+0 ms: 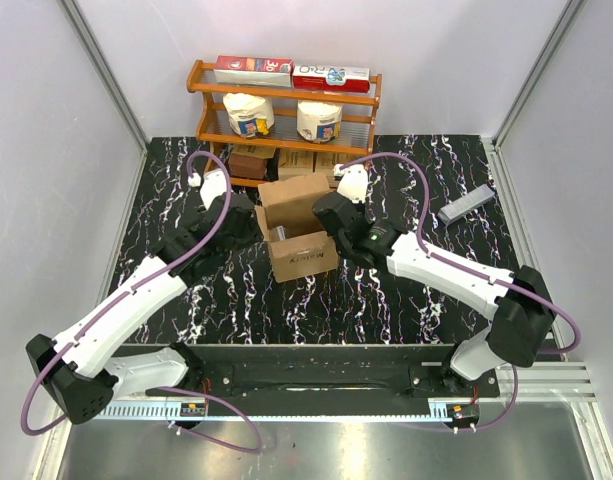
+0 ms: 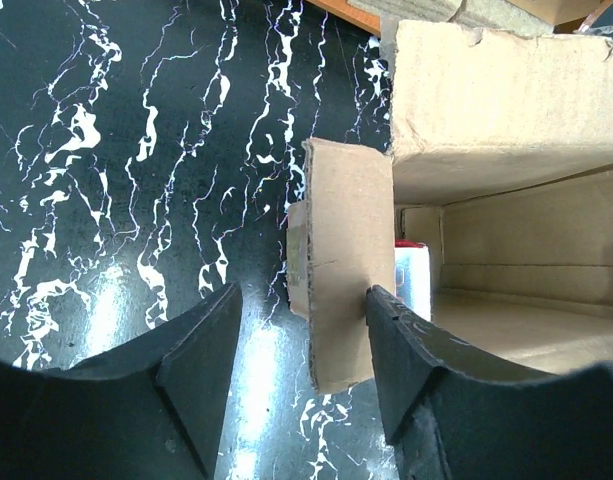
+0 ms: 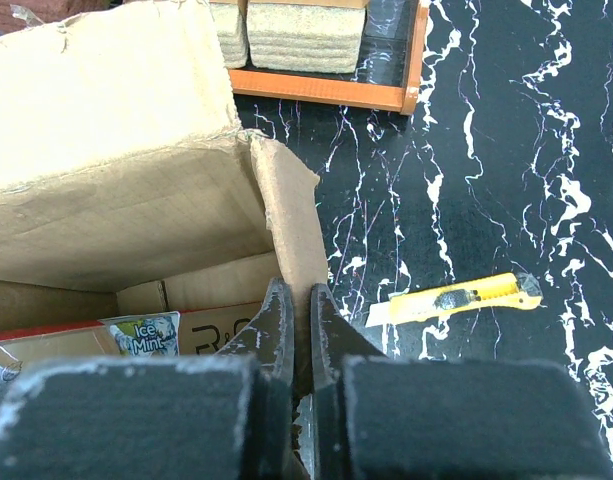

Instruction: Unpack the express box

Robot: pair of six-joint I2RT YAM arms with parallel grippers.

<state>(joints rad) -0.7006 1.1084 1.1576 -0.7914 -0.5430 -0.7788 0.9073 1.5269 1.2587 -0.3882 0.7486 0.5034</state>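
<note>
The express box (image 1: pixel 301 225), a brown carton with its flaps up, stands in the middle of the black marble table. My left gripper (image 2: pixel 301 292) is open at the box's left side, straddling the left flap (image 2: pixel 341 230). Its right finger touches the flap and its left finger stands apart from it. My right gripper (image 3: pixel 298 290) is shut on the box's right flap (image 3: pixel 291 220). Inside the box (image 3: pixel 116 130) lie an Ice Mint packet (image 3: pixel 141 333) and a lettered carton. The left wrist view shows a white and red item (image 2: pixel 411 265) inside.
A yellow utility knife (image 3: pixel 456 300) lies on the table right of the box. A wooden shelf (image 1: pixel 286 100) at the back holds toothpaste boxes and two tubs, with small brown cartons (image 1: pixel 296 160) under it. A grey flat object (image 1: pixel 466 203) lies at the far right.
</note>
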